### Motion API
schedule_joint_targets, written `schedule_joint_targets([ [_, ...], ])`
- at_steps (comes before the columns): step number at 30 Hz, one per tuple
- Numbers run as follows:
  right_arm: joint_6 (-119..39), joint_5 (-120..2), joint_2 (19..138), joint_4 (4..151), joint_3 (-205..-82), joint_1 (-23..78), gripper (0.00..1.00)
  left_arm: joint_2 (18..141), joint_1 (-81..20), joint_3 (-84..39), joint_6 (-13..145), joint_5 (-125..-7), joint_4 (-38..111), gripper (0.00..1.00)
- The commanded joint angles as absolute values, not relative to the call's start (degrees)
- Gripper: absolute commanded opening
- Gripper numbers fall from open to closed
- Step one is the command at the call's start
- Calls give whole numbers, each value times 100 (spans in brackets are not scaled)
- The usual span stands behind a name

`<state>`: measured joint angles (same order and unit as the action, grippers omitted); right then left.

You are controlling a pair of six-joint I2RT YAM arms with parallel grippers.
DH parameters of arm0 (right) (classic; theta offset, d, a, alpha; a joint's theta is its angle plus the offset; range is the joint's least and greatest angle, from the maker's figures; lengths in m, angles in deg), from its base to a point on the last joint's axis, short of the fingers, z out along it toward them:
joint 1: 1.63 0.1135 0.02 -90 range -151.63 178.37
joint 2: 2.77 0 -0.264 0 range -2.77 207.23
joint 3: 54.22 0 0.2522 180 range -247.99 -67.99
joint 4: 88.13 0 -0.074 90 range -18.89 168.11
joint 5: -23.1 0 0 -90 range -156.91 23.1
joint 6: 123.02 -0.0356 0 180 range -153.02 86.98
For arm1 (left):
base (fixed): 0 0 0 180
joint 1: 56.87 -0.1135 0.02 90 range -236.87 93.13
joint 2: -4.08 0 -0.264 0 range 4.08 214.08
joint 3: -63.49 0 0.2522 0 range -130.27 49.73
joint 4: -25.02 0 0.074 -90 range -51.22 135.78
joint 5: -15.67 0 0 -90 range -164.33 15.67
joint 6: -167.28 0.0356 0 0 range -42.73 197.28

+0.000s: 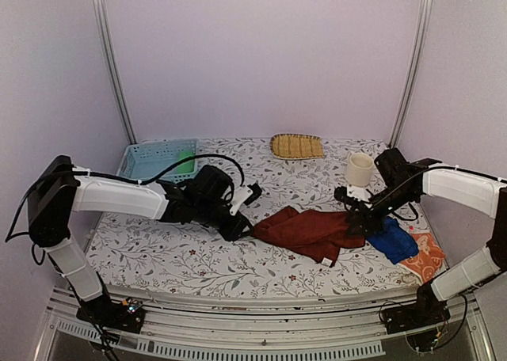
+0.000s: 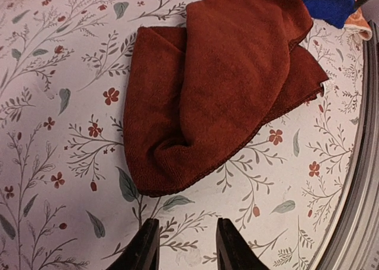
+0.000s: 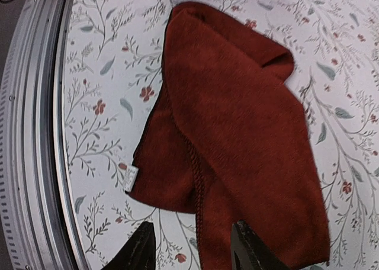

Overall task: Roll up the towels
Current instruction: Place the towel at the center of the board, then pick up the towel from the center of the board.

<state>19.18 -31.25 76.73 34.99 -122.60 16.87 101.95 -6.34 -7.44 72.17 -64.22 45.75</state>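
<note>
A dark reddish-brown towel (image 1: 309,230) lies crumpled and folded over itself mid-table; it also shows in the left wrist view (image 2: 219,86) and the right wrist view (image 3: 237,122). My left gripper (image 1: 238,226) is open and empty just left of its left edge, jaws over bare cloth (image 2: 185,234). My right gripper (image 1: 354,218) is open above its right end, with a towel edge between the jaws (image 3: 192,237). A royal blue towel (image 1: 392,241) and an orange towel (image 1: 424,258) lie bunched at the right. A bit of bright green (image 1: 185,155) shows in the basket.
A pale blue perforated basket (image 1: 154,161) stands at the back left. A yellow woven tray (image 1: 296,146) lies at the back centre. A white cup (image 1: 359,169) stands behind my right gripper. A white label (image 3: 131,179) hangs off the brown towel near the table's metal front rail (image 3: 35,134).
</note>
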Motion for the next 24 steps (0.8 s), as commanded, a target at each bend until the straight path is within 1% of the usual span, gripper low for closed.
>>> schedule_joint_targets([
  [1, 2623, -4308, 7501, 3299, -11725, 2204, 49, 10250, -557, -942, 7251, -6430, 4595, 36],
  [7, 2841, -5371, 7436, 3690, -11171, 2499, 58, 10257, -558, -949, 7219, -6525, 4642, 38],
  [15, 2734, -6155, 7717, 4315, -10952, 2609, 57, 10279, -551, -985, 7180, -6668, 4678, 38],
  [18, 2710, -6262, 7755, 4399, -10958, 2623, 53, 10282, -558, -969, 7183, -6722, 4681, 38],
  [20, 2698, -6379, 7794, 4450, -10977, 2632, 48, 10292, -561, -966, 7166, -6732, 4678, 38],
  [22, 2671, -6468, 7823, 4498, -10999, 2631, 40, 10298, -557, -965, 7147, -6747, 4679, 38],
  [23, 2642, -6497, 7830, 4509, -11012, 2629, 35, 10296, -551, -956, 7133, -6753, 4677, 38],
  [24, 2625, -6517, 7849, 4514, -11042, 2633, 28, 10296, -557, -951, 7093, -6784, 4675, 38],
])
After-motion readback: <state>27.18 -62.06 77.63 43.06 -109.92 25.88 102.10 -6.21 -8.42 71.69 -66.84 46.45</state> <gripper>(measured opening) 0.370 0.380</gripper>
